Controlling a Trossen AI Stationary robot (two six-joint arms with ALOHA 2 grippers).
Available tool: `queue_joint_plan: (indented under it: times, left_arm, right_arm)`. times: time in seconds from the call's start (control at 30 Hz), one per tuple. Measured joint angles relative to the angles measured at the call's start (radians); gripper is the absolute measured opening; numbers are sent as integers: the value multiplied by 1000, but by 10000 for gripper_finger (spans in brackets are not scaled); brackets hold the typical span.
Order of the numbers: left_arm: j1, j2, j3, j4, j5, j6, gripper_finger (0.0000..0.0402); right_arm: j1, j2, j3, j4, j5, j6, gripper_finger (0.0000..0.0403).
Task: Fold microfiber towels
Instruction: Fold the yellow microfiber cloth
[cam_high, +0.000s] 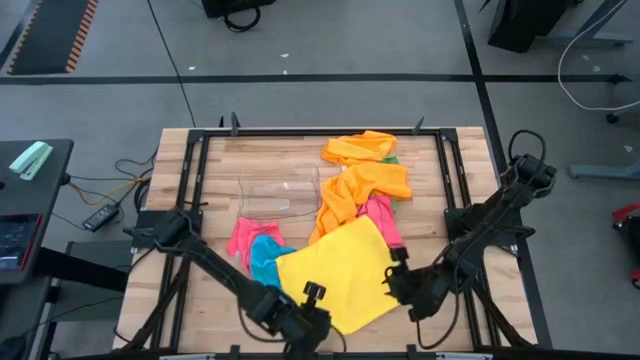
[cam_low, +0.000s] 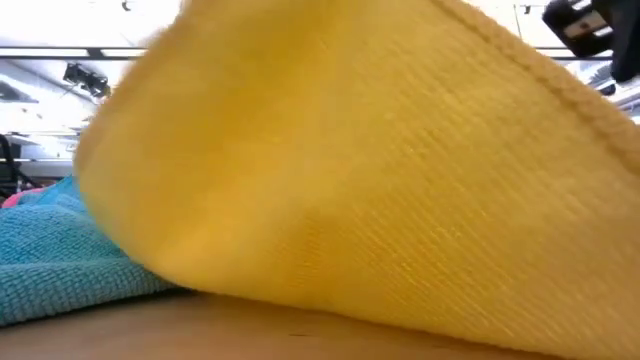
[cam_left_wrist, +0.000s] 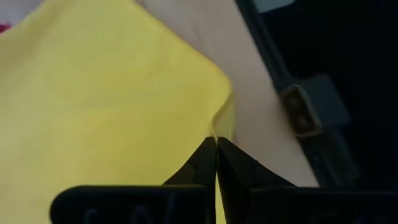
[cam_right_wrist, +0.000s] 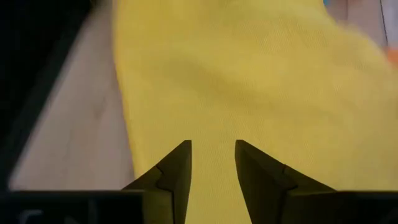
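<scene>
Left tool (cam_left_wrist: 216, 149) pinches yellow towel (cam_high: 340, 270) corner, seemingly.

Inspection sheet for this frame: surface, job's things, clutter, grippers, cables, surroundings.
Surface: wooden table, black frame around it.
Job's things: yellow towel spread at the near edge; blue towel and pink towel beside it; orange towels heaped behind; a sliver of green towel at the heap.
Clutter: clear bin mid-table.
Grippers: left gripper shut on the yellow towel's edge; right gripper open over the yellow towel.
Cables: cords on the floor, left of the table.
Surroundings: grey floor, dark side stand at left.
</scene>
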Motion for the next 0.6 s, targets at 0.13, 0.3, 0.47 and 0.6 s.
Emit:
queue_joint_plan:
  times: [0.13,0.3,0.47,0.6]
  left_arm:
    - [34,0,0,30,-1,65,25]
    - [81,0,0,85,1,158,20]
    - [142,0,0,160,-1,223,11]
    - [189,0,0,194,0,254,21]
  right_arm:
    - [-24,0,-75,189,0,-60,125]
    - [-50,0,-176,325,0,-64,124]
    - [-50,0,-249,438,0,-30,124]
    - [-49,0,-277,516,23,-8,124]
